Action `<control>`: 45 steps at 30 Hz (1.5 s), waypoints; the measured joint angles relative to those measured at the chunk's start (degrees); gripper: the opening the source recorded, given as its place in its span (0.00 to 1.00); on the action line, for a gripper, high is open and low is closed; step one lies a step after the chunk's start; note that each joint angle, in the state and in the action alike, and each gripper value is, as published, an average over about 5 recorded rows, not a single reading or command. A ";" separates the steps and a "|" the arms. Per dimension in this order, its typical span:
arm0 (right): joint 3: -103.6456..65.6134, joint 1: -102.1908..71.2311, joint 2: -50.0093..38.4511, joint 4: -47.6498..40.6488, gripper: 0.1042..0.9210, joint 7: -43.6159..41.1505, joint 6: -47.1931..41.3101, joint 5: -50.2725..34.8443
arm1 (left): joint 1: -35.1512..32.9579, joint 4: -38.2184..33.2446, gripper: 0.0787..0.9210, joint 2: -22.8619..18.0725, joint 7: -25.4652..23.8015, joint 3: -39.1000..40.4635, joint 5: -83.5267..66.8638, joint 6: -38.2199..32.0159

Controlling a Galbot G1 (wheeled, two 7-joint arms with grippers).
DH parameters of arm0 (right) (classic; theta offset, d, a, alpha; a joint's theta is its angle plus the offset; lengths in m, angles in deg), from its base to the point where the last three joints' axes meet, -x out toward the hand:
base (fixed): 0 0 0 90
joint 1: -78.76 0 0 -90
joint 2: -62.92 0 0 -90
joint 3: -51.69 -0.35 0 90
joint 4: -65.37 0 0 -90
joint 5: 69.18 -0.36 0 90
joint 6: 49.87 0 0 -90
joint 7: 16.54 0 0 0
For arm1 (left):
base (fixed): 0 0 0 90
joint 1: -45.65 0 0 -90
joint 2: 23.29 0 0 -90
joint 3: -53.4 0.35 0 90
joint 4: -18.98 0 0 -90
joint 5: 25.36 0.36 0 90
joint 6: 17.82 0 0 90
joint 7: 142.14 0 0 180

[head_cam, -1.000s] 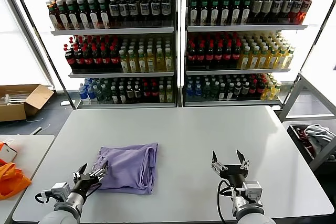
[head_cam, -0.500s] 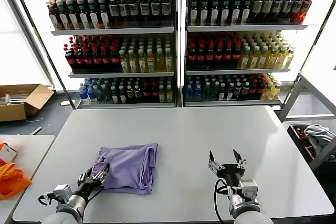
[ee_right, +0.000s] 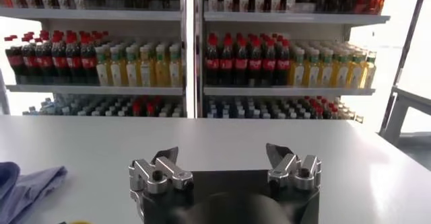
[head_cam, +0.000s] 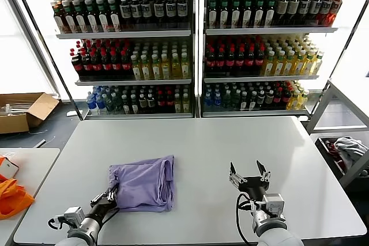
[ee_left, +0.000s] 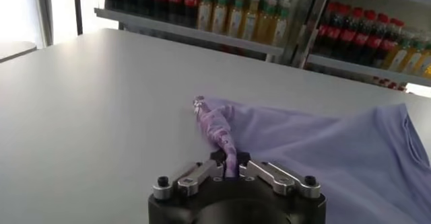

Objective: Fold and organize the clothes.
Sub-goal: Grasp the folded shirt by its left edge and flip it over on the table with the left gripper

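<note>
The lavender T-shirt (head_cam: 142,184) lies folded on the white table (head_cam: 202,142), left of centre near the front. My left gripper (head_cam: 109,196) is at the middle of its left edge, shut on a bunched edge of the shirt; in the left wrist view the gripper (ee_left: 231,166) pinches a twisted strip of the shirt (ee_left: 323,144). My right gripper (head_cam: 248,171) hovers over the table to the right of the shirt, open and empty; it shows in the right wrist view (ee_right: 222,161), where the shirt's edge (ee_right: 23,185) lies far off to one side.
Shelves of bottles (head_cam: 190,44) stand behind the table. An orange fabric (head_cam: 12,197) lies on a side table at the left. A cardboard box (head_cam: 26,110) sits on the floor at the left. A bin with grey-white garments (head_cam: 346,151) stands at the right.
My left gripper has closed on the shirt's left edge and drawn it slightly rightward. My right gripper has shifted a little.
</note>
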 measured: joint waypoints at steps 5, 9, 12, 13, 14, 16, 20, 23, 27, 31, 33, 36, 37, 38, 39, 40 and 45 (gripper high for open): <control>-0.27 -0.09 -0.43 0.23 0.88 0.10 -0.01 0.03 | -0.04 -0.45 0.04 -0.16 0.21 -1.36 0.90 -1.11; -0.45 -0.04 -0.42 0.37 0.88 0.27 -0.05 0.03 | 0.29 -1.33 0.04 0.78 0.72 -3.60 0.69 -1.86; -0.59 0.11 -0.22 0.49 0.88 0.42 -0.12 0.05 | 0.44 -1.54 0.04 2.21 0.84 -5.92 -0.01 -2.05; -0.62 0.14 -0.15 0.55 0.88 0.46 -0.14 0.07 | 0.44 -1.53 0.04 2.81 0.82 -6.81 -0.30 -2.07; -0.64 0.14 -0.07 0.62 0.88 0.49 -0.15 0.09 | 0.44 -1.48 0.04 3.46 0.76 -7.74 -0.59 -2.08; -0.69 0.08 0.05 0.77 0.88 0.54 -0.17 0.12 | 0.45 -1.30 0.04 4.89 0.57 -9.74 -1.05 -2.14; -0.98 -0.16 0.19 1.07 0.88 0.63 -0.19 0.12 | 0.43 -0.55 0.04 8.21 -0.08 -13.90 -1.35 -2.61; -1.27 -0.44 0.21 1.16 0.88 0.67 -0.14 0.10 | 0.27 -0.04 0.04 10.94 -0.90 -16.55 -0.94 -3.09; -1.71 -0.89 0.40 1.26 0.88 0.80 0.06 0.13 | 0.41 -0.34 0.04 13.63 -1.86 -18.45 -0.03 -3.23; -2.24 -1.62 0.79 1.54 0.88 0.90 0.32 0.45 | 1.04 -2.05 0.04 15.08 -2.36 -18.75 0.95 -2.91; -2.55 -2.09 1.03 1.74 0.88 0.91 0.35 0.74 | 1.38 -3.46 0.04 15.51 -2.59 -17.98 1.66 -2.66; -3.08 -2.91 1.45 2.08 0.88 0.93 0.24 1.39 | 2.19 -6.23 0.04 15.74 -2.88 -14.95 2.94 -2.12; -3.22 -3.20 1.62 2.19 0.88 0.95 0.17 1.67 | 2.60 -7.20 0.04 15.69 -2.89 -13.43 3.37 -1.88; -3.33 -3.49 1.81 2.29 0.88 0.98 0.11 1.99 | 3.08 -8.13 0.04 15.56 -2.84 -11.61 3.81 -1.59; -3.42 -3.80 2.01 2.37 0.88 1.03 0.06 2.36 | 3.60 -8.96 0.04 15.33 -2.74 -9.54 4.24 -1.28; -3.50 -4.11 2.23 2.43 0.88 1.07 0.01 2.76 | 4.14 -9.62 0.04 15.01 -2.59 -7.29 4.67 -0.99; -3.73 -5.97 3.66 2.61 0.88 1.07 -0.03 5.27 | 7.74 -9.89 0.04 11.25 -1.13 6.78 7.40 0.32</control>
